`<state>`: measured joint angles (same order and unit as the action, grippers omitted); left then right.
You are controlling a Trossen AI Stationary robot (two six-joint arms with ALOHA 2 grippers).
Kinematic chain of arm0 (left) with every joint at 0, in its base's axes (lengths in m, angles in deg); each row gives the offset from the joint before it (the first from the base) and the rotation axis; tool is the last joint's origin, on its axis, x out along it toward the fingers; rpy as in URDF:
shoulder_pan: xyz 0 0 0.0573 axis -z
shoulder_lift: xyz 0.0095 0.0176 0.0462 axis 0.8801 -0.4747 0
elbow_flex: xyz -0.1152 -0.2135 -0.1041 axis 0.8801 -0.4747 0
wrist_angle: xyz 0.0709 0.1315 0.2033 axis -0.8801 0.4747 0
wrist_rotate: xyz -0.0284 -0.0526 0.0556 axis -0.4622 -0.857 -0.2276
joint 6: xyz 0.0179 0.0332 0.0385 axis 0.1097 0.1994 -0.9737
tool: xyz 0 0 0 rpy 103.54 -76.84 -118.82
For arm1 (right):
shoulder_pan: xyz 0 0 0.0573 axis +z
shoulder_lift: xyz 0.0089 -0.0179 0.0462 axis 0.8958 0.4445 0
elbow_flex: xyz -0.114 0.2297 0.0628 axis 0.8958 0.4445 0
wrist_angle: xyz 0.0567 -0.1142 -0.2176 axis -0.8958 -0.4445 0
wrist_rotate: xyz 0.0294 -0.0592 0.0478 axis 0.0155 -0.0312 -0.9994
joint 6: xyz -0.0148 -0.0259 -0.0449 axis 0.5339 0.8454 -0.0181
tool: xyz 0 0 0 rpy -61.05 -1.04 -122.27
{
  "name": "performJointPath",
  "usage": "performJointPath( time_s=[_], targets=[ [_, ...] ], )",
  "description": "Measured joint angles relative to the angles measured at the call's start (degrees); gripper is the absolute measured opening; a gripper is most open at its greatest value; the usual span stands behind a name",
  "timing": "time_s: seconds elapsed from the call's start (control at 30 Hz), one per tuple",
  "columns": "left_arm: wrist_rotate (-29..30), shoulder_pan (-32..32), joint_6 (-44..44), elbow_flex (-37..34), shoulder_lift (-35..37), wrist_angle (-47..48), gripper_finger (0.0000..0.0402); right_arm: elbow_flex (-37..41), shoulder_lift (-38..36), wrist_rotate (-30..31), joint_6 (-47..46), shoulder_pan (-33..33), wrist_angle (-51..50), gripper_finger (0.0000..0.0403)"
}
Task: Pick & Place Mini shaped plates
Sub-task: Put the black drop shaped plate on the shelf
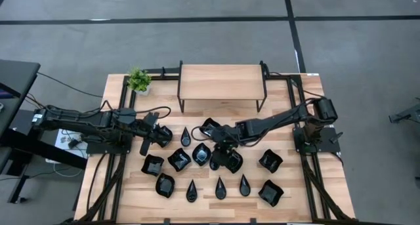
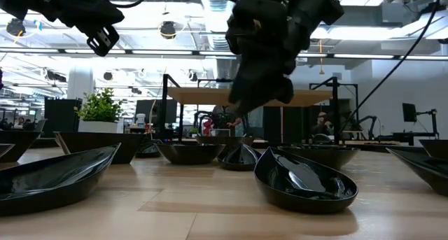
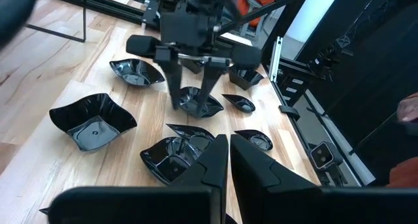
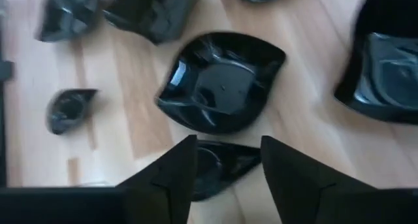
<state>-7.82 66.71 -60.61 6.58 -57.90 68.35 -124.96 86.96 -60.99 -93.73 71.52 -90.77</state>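
Observation:
Several mini shaped plates, small glossy black dishes, lie spread over the wooden table (image 1: 125, 199): squarish wavy ones (image 1: 153, 164) and teardrop ones (image 1: 220, 188). My right gripper (image 1: 218, 153) reaches in from the right to the table's middle, pointing steeply down, open. A small teardrop dish (image 4: 219, 164) lies on the table below its two fingers. Just beyond it sits a larger leaf-shaped dish (image 4: 219, 80). My left gripper (image 3: 228, 160) hovers shut at the left, above the table, holding nothing. My right gripper's fingers (image 4: 171, 175) are still in the air above the small teardrop dish, coming at it slanting from above. The dish rests on the table.
A low wooden shelf (image 1: 221, 82) on black legs stands at the far middle, with a small green potted plant (image 1: 138, 79) at the far left corner. Black frame rails (image 1: 296, 107) run along both sides. Dishes crowd the middle and near part of the table.

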Motion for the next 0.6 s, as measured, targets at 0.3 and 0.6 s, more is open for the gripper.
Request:
performJointPath(
  time_s=[0.3,0.6],
  targets=[
    [0.0,0.0,0.0,-0.6,0.1,0.0,0.0019,0.0,2.8,-0.3,-0.2,1.1,0.8,0.0186],
    [0.0,0.0,0.0,-0.6,0.1,0.0,0.0019,0.0,2.8,1.5,-1.0,1.2,-1.0,0.017]
  ],
)
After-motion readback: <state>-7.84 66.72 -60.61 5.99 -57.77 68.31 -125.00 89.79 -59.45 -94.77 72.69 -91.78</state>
